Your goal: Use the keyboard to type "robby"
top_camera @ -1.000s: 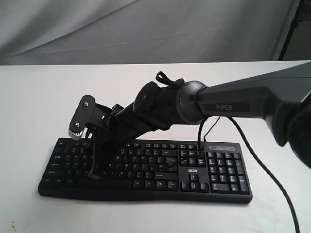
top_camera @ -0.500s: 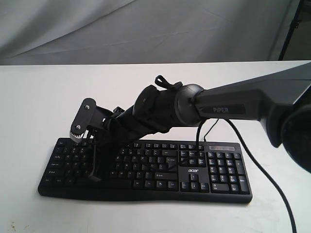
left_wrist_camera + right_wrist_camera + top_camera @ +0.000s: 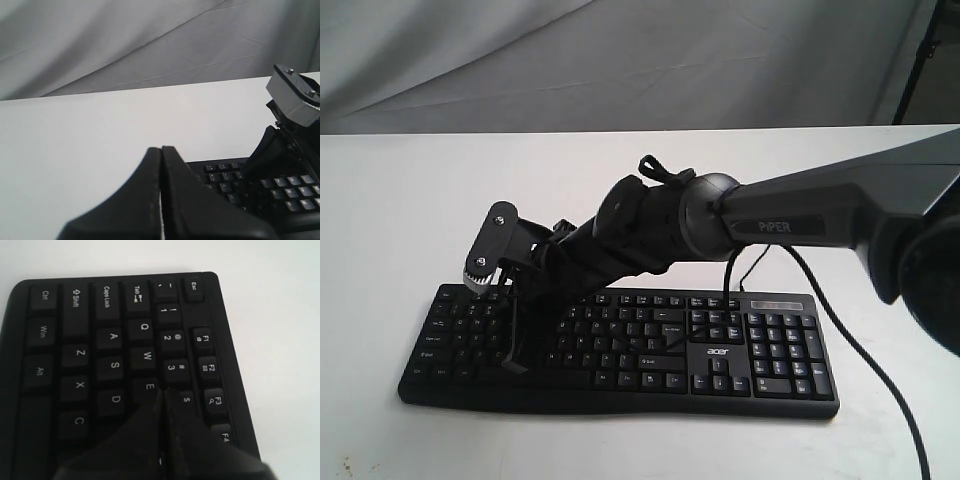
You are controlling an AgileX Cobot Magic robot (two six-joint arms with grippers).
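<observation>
The right arm [image 3: 840,205] reaches in from the right of the scene and crosses the middle toward the left. Its long dark link, marked "PIPER", slopes gently down to a rounded wrist joint [image 3: 705,215]. Past that joint the arm angles down and leftward, ending in the right gripper [image 3: 513,358], whose black fingers [image 3: 515,325] slant downward with their tips low at the near left. The right wrist view shows this gripper [image 3: 161,395] with both fingers pressed flat together, clasping nothing. The left gripper [image 3: 161,150] is likewise closed and empty, its fingers meeting along a thin seam. The right gripper's grey end block [image 3: 295,97] is in sight from the left wrist view.
</observation>
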